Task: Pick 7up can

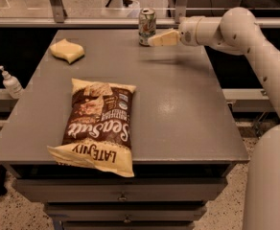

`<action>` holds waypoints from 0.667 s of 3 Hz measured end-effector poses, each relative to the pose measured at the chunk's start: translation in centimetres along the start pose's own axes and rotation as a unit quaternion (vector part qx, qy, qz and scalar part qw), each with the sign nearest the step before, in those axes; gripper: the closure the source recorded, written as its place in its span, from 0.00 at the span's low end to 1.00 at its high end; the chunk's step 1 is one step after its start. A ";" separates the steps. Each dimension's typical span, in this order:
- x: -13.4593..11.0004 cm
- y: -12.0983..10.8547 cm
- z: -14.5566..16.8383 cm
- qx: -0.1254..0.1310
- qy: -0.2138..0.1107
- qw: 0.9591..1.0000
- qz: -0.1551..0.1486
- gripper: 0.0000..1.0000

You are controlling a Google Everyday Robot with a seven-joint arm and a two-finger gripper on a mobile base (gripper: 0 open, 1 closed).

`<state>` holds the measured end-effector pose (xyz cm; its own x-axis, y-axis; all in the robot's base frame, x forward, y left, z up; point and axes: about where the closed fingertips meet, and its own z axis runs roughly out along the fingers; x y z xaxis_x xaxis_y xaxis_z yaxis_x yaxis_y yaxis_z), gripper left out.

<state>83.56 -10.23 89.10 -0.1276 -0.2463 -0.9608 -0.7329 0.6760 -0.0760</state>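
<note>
Side approach to the can at the far edge of the grey metal table [188, 109].

A soft yellow sponge [67, 50] sits near the far-left corner. A brown-and-cream chip bag [99, 126], apparently sealed, lies flat by the front edge. The small silver-green 7up can [147, 27] stands upright at the far edge. Just right of it, the cream gripper [153, 40] points at its side, probably aligned for a sideways grasp; I cannot tell whether it is open or closed.

Warm overhead light; soft glare on the tabletop [188, 119] at right; the claw [152, 40], at the far edge, casts a faint shadow.
</note>
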 end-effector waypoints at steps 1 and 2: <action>-0.6 0.9 3.2 -0.007 -0.019 1.000 -0.006 0.00; -1.1 1.4 5.3 -0.011 -0.030 0.999 -0.010 0.00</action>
<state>86.24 -5.38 88.60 -0.0734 -0.2169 -0.9734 -0.7498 0.6556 -0.0896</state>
